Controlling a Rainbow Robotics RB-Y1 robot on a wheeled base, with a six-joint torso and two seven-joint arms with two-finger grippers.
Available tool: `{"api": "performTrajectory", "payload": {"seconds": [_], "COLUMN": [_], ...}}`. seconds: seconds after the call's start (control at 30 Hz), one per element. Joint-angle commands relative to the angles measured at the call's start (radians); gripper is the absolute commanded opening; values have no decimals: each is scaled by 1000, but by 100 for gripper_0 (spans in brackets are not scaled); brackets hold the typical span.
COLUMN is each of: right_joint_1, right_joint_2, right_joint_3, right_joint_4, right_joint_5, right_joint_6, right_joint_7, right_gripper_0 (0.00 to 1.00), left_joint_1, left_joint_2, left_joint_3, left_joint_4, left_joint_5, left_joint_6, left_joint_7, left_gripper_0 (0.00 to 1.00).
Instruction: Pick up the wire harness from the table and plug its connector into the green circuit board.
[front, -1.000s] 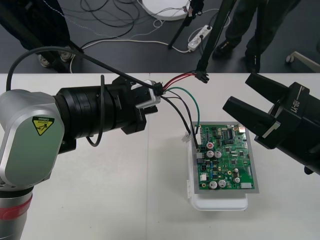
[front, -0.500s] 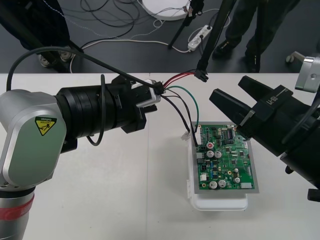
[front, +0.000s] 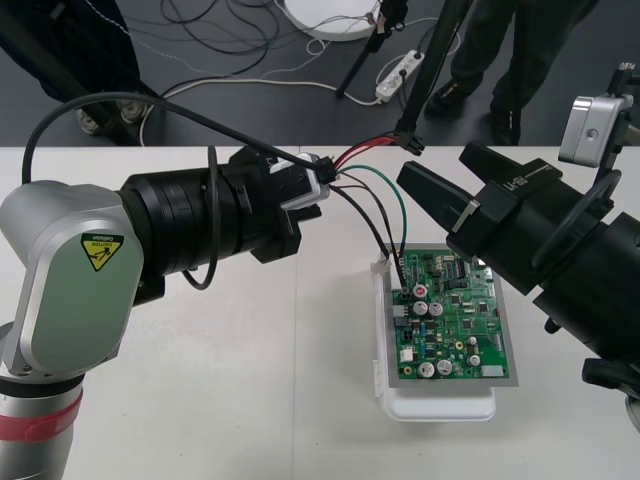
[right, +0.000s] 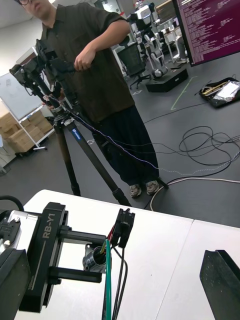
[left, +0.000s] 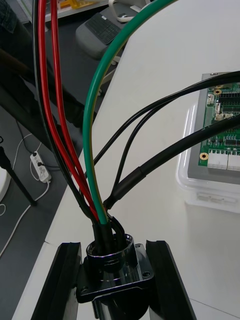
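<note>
My left gripper (front: 316, 188) hangs above the table left of the green circuit board (front: 455, 315), shut on the harness's round metal socket (left: 112, 257). Red wires (front: 365, 155) run from it to the small black plug (front: 408, 143), which hangs in the air near the table's far edge. Black and green wires (front: 385, 215) drop to the board's far left corner; I cannot tell whether anything is seated there. My right gripper (front: 432, 162) is open just right of the plug, above the board's far end. In the right wrist view the plug (right: 123, 227) stands between its spread fingers (right: 222, 282).
The board sits on a white base (front: 440, 405) right of the table's centre. Cables, a power strip (front: 402, 72) and tripod legs lie on the dark floor past the far edge. Bare table (front: 250, 380) spreads in front of and left of the board.
My right gripper has swung left and towards the far edge, closing in on the plug. The left gripper shifted slightly right with the socket, carrying the plug and wires along.
</note>
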Motion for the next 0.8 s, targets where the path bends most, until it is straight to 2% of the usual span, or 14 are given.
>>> {"api": "performTrajectory", "payload": {"seconds": [0.03,0.4,0.8], "right_joint_1": [-67,-133,-167], "right_joint_2": [30,59,91], "right_joint_3": [34,53,53], "right_joint_4": [-24,45,77], "right_joint_5": [-11,-14,-27], "right_joint_6": [41,49,49], "right_joint_7": [-27,-27,-26], "right_gripper_0": [100,100,100], "left_joint_1": [-1,9,9], "left_joint_2": [-40,-80,-97], "left_joint_3": [-9,-9,-10], "left_joint_4": [-15,-15,-15], "left_joint_5": [-12,-32,-49], "left_joint_6": [58,58,58], "left_joint_7": [-62,-71,-75], "left_gripper_0": [0,0,0]}}
